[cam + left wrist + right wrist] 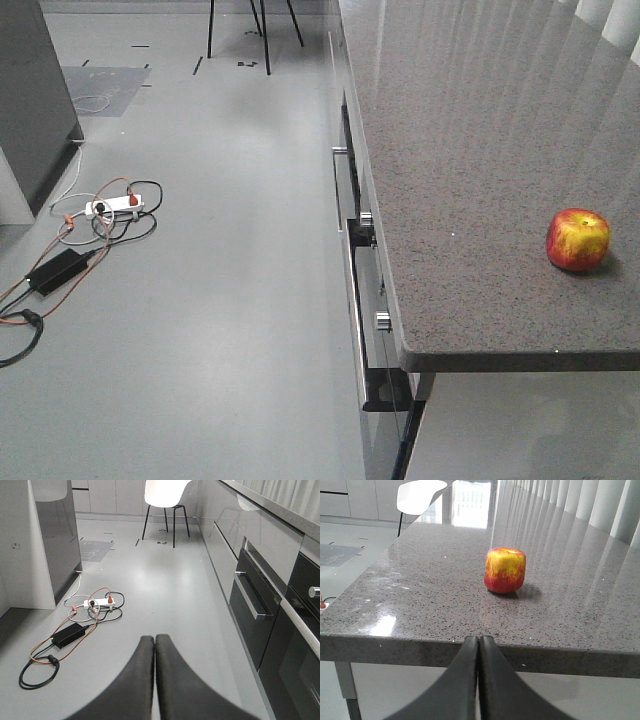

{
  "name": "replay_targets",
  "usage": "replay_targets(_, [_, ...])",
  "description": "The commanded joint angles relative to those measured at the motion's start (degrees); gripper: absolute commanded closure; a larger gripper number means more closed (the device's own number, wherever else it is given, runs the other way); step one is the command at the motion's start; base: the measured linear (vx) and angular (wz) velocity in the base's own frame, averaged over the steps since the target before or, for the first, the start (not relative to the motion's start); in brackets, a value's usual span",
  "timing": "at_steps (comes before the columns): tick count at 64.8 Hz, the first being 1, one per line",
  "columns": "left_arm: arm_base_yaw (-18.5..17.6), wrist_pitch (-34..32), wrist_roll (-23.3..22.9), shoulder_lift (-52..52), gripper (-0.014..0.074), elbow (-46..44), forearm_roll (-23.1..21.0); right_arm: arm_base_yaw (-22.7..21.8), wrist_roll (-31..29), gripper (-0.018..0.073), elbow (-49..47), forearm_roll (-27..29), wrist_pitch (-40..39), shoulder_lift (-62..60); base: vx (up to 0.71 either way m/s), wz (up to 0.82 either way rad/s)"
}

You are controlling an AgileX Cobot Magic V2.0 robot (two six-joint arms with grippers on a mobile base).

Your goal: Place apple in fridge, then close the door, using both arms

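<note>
The apple [578, 240], red with yellow streaks, sits upright on the speckled grey counter [470, 150] near its front right edge. In the right wrist view the apple [505, 570] is ahead and slightly right of my right gripper [479, 638], which is shut and empty, level with the counter's front edge and apart from the apple. My left gripper [155, 637] is shut and empty, above the floor in the aisle. A tall dark grey unit [35, 100] stands at far left, also in the left wrist view [55, 540]. No white fridge interior or door bins show.
Cables, a white power strip [112, 206] and a black power brick [60, 268] lie on the floor at left. The counter cabinet's oven fronts and bar handles [352, 250] jut into the aisle. A white chair [167, 492] stands at the far end.
</note>
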Motion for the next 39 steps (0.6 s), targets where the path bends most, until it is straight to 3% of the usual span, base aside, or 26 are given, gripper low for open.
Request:
replay_targets(1, [-0.1, -4.5, -0.4, -0.8, 0.0602, 1.2, -0.2, -0.3, 0.1, 0.0568, 0.5, -0.2, -4.0, -0.7, 0.0, 0.0])
replay_targets(26, [-0.1, -4.5, -0.4, -0.8, 0.0602, 1.2, -0.2, -0.3, 0.1, 0.0568, 0.5, -0.2, -3.9, -0.7, 0.0, 0.0])
replay_targets(39, [-0.1, -4.5, -0.4, -0.8, 0.0602, 1.2, -0.2, -0.3, 0.7, 0.0568, 0.5, 1.4, -7.5, -0.7, 0.0, 0.0])
